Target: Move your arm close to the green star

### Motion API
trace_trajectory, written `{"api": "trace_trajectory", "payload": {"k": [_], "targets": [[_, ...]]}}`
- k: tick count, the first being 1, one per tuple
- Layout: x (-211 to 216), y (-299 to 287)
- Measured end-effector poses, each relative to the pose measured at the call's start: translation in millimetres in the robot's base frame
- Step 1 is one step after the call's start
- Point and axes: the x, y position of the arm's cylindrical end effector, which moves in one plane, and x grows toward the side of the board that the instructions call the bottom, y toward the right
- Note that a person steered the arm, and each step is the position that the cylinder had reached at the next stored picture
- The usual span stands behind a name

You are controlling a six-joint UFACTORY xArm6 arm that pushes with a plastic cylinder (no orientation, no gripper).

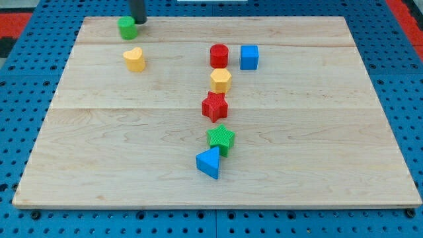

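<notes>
The green star (221,139) lies a little below the board's middle, touching a blue triangle (209,162) just below and left of it. My tip (139,22) is at the view's top left, right beside a green block (127,28), far up and left of the green star. The rod enters from the view's top edge.
A yellow heart (134,59) lies below the green block. A red cylinder (219,55), yellow hexagon (221,80) and red star (215,106) form a column above the green star, with a blue cube right of the cylinder. The wooden board (330,165) sits on blue pegboard.
</notes>
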Motion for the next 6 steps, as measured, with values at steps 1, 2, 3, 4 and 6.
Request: {"api": "trace_trajectory", "payload": {"k": [1, 2, 3, 4, 6], "targets": [[17, -11], [39, 39], [109, 90], [171, 84], [289, 109]]}}
